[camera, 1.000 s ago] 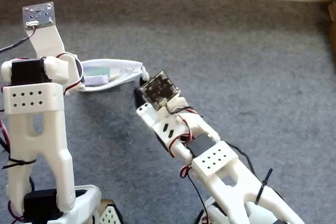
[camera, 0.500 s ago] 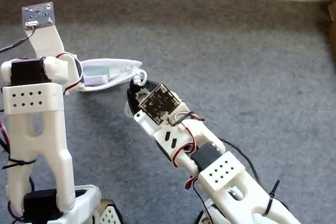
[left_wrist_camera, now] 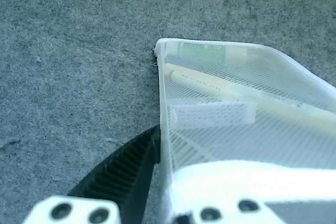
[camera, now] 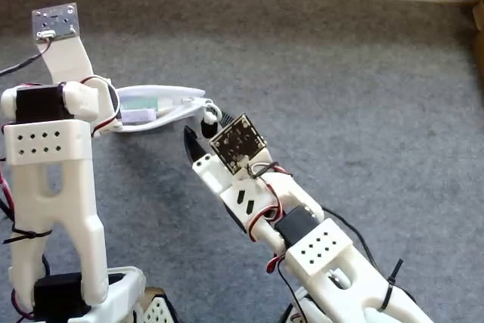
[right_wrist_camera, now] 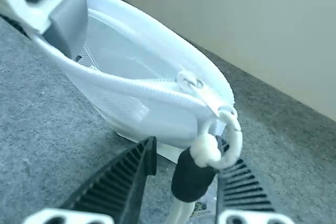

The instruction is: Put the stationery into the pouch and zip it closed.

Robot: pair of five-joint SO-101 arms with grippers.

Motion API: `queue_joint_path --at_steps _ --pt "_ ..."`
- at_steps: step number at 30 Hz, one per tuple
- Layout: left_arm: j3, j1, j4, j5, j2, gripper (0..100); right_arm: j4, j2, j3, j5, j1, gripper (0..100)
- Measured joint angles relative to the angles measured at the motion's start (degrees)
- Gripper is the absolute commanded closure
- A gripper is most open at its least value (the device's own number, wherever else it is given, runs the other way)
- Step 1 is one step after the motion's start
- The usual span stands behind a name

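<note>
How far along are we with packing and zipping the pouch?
Done: the stationery lies inside the pouch, which the left gripper clamps at one end. In hand: the right gripper is open, fingers either side of the zipper pull, not yet closed on it. Left: grasp the pull and run the zipper shut; the mouth gapes open.

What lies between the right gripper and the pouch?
The pull cord, with white bead and black toggle, hangs from the pouch between the right gripper's open fingers; right wrist view shows it.
</note>
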Motion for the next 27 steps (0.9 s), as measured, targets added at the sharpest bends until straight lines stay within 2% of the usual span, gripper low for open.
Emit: queue_joint_path --at_steps 12,18,23,27 --pt "0.0 0.1 0.0 0.0 0.0 99 0.0 4.9 0.0 0.0 1.7 95.2" --pt "0.0 0.1 0.0 0.0 0.0 99 0.0 -1.8 1.0 0.0 1.9 94.7" --pt "0.0 0.1 0.0 0.0 0.0 99 0.0 -3.1 2.1 -0.2 1.9 87.2" --pt "0.0 0.1 0.0 0.0 0.0 99 0.0 -2.8 2.1 -0.2 1.9 87.2"
